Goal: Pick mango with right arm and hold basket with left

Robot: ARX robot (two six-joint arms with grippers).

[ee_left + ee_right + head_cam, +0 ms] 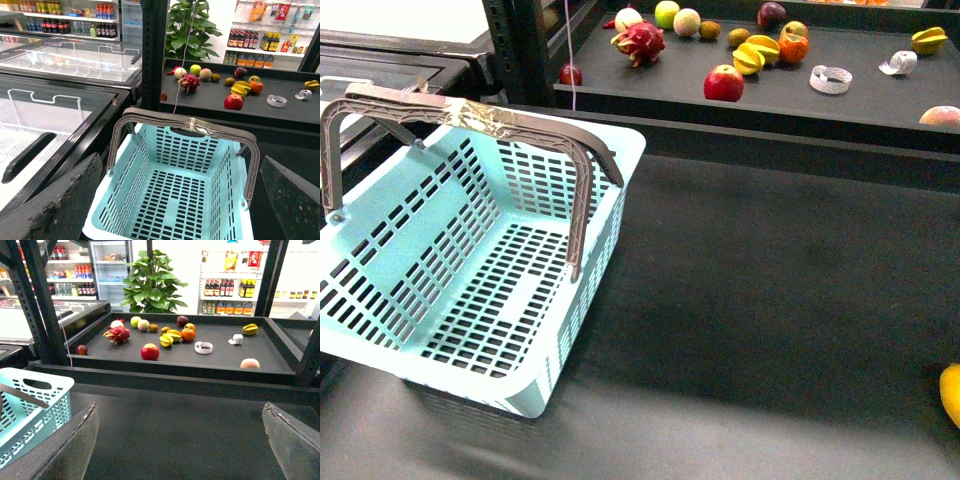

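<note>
The pale aqua basket (622, 142) stands empty on the dark table at the left, both grey-brown handles (470, 112) raised, one wrapped in clear tape. At the table's right edge the mango (952, 392) shows as a smooth yellow sliver, cut off by the picture. Neither arm appears in the front view. My left gripper (181, 159) hangs open above the basket (185, 150), its fingers (75, 200) wide on either side. My right gripper (180, 406) is open over bare dark table, with the basket's corner (37, 390) beside it. The mango is out of both wrist views.
A raised black shelf (770, 110) behind the table carries a red apple (724, 83), a dragon fruit (640, 42), yellow star fruits (755, 55), an orange (793, 46) and tape rolls (831, 79). Black rack posts (525, 50) and a glass-topped freezer (60, 60) stand to the left.
</note>
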